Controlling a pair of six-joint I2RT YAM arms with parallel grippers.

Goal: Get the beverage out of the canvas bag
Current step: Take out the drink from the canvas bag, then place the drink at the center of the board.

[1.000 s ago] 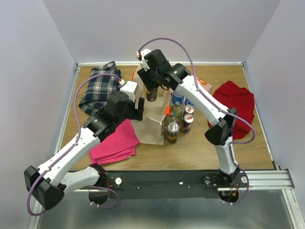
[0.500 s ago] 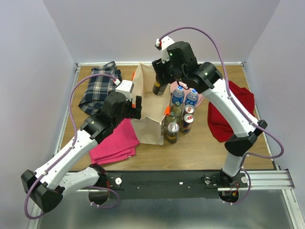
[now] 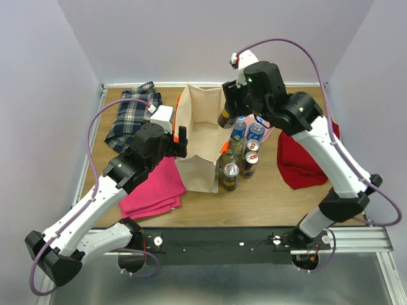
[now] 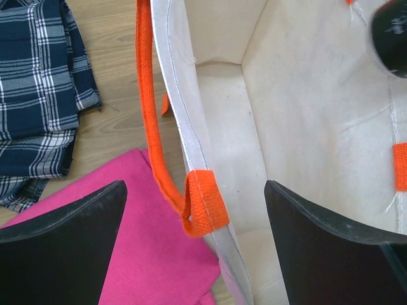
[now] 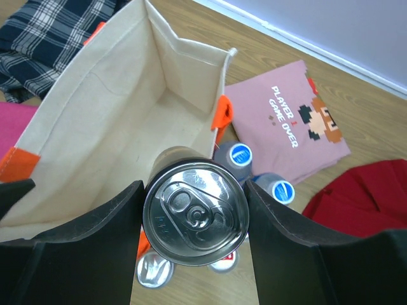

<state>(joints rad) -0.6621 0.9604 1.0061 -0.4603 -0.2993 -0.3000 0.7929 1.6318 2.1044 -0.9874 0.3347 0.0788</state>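
The beige canvas bag stands upright and open mid-table, and its inside looks empty. A dark beverage can with a silver top hangs tilted above the bag's right rim, also seen from above. My right gripper is shut on the can's sides, raised over that rim. My left gripper is open and straddles the bag's left wall by the orange handle, one finger outside and one inside, neither touching. From above it sits at the bag's left edge.
Several bottles and cans stand against the bag's right side. A folded pink cloth lies left of the bag, with a plaid cloth behind it. A red cloth and a pink printed T-shirt lie to the right.
My right arm has lifted the can up out of the bag and to the right. My left gripper stayed open at the bag's left wall.
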